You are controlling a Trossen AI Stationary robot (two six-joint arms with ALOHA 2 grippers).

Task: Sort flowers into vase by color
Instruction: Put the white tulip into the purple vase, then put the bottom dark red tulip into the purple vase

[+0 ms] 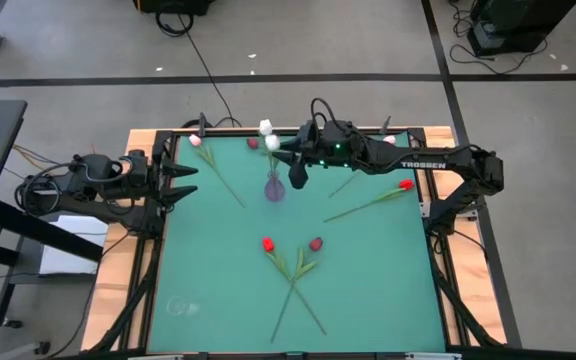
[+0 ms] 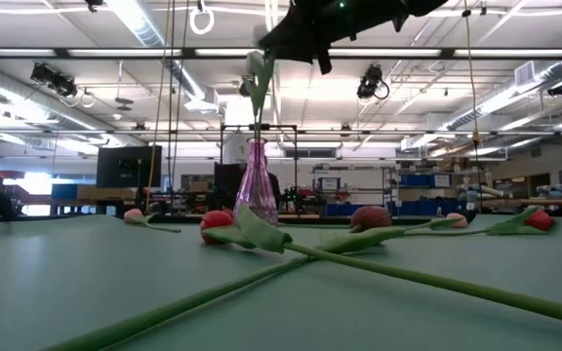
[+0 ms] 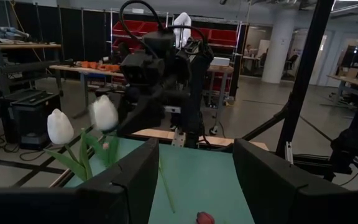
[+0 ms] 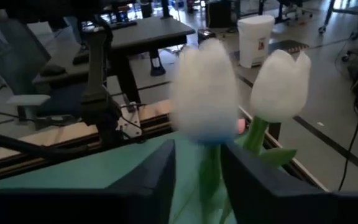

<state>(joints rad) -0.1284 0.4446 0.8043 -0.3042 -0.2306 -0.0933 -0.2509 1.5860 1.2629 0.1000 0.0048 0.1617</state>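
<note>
A pink glass vase (image 1: 273, 187) stands upright at the table's far middle and also shows in the low view (image 2: 255, 185). My right gripper (image 1: 293, 168) is above it, opening around a white tulip (image 4: 205, 93). A second white tulip (image 4: 279, 78) stands right beside the first, touched by no gripper. A green stem (image 2: 258, 117) runs down into the vase's neck. My left gripper (image 1: 183, 180) waits open and empty at the table's left edge. Red (image 1: 267, 243), dark red (image 1: 315, 243), bright red (image 1: 405, 184) and pink (image 1: 196, 141) tulips lie flat on the mat. My right gripper has the white tulip's green stem (image 4: 209, 171) just below the bud head, between its two fingers. The fingers come about level from the table's right side and lie across the stem. The tulip stands upright above the vase, bud up, with its stem hanging below the fingers.
Two tulips lie crossed at the table's middle, stems running toward the near edge (image 1: 293, 290). A small dark red bud (image 1: 252, 143) and a pink bud (image 1: 388, 140) lie near the far edge. Bare green mat lies at the near left and near right.
</note>
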